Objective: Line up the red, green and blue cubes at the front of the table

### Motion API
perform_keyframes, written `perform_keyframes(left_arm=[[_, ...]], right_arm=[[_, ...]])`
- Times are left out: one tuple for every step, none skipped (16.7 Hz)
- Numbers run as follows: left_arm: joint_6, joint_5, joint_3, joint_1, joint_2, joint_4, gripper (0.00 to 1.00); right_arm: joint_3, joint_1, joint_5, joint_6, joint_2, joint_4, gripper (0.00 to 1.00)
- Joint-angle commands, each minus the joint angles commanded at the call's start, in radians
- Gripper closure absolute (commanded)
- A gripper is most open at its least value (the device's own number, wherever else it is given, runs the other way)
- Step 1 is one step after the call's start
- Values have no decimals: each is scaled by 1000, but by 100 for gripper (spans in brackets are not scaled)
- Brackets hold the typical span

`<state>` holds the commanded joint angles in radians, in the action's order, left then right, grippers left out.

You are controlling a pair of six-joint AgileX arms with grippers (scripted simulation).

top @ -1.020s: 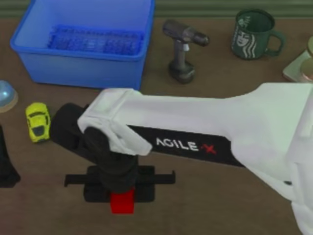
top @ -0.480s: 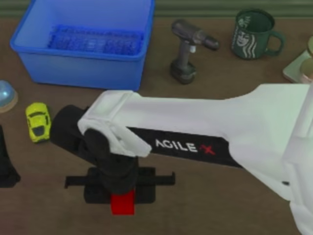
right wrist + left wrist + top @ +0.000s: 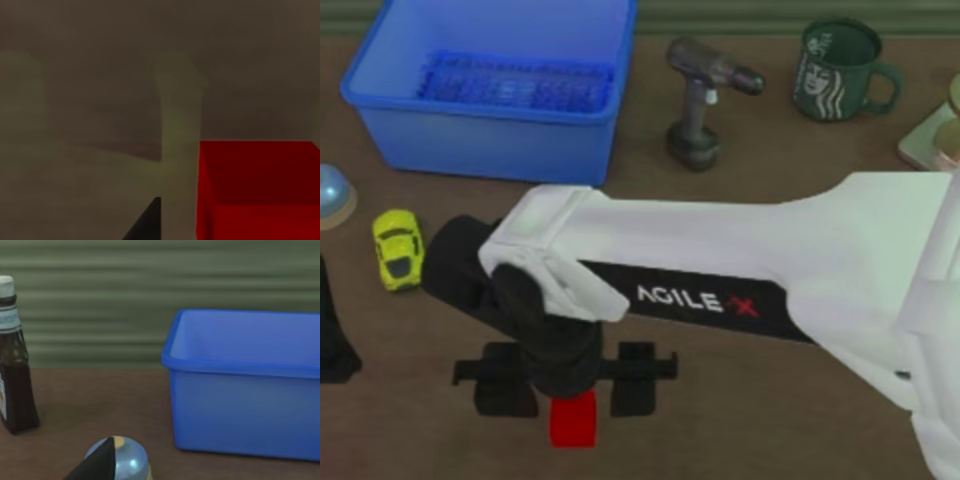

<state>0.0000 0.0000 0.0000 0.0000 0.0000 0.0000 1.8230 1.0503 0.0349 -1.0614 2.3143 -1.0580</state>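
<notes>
The small matte red cube point(image 3: 572, 417) sits on the dark-brown wood-grain table point(image 3: 750, 420) at its front edge, and the right gripper point(image 3: 565, 378) stands directly over it with its black fingers spread wide, one on each side and clear of the cube, which I judge to be the release of the first cube in the line; the next move would call for lifting straight up without nudging it, then finding the green and blue cubes, which no view shows. Beyond the cube lie the little yellow toy car point(image 3: 397, 248), the large blue plastic bin point(image 3: 490, 140), a grey cordless drill point(image 3: 700, 100) and a dark-green mug point(image 3: 840, 70). Only the left wrist view shows a dark sauce bottle point(image 3: 14, 360) well apart from the bin, while a black finger of the left gripper shows at the bottom of that view and the right wrist view gives just the cube's face close up.
</notes>
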Motion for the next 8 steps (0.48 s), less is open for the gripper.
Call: perform_keyframes(left_arm=[[0, 0, 0, 0, 0, 0, 0], [0, 0, 0, 0, 0, 0, 0], [0, 0, 0, 0, 0, 0, 0], [0, 0, 0, 0, 0, 0, 0], [0, 0, 0, 0, 0, 0, 0], [0, 0, 0, 0, 0, 0, 0], [0, 0, 0, 0, 0, 0, 0], [0, 0, 0, 0, 0, 0, 0]], right_arm=[[0, 0, 0, 0, 0, 0, 0], [0, 0, 0, 0, 0, 0, 0], [0, 0, 0, 0, 0, 0, 0], [0, 0, 0, 0, 0, 0, 0], [0, 0, 0, 0, 0, 0, 0], [0, 0, 0, 0, 0, 0, 0], [0, 0, 0, 0, 0, 0, 0], [0, 0, 0, 0, 0, 0, 0]])
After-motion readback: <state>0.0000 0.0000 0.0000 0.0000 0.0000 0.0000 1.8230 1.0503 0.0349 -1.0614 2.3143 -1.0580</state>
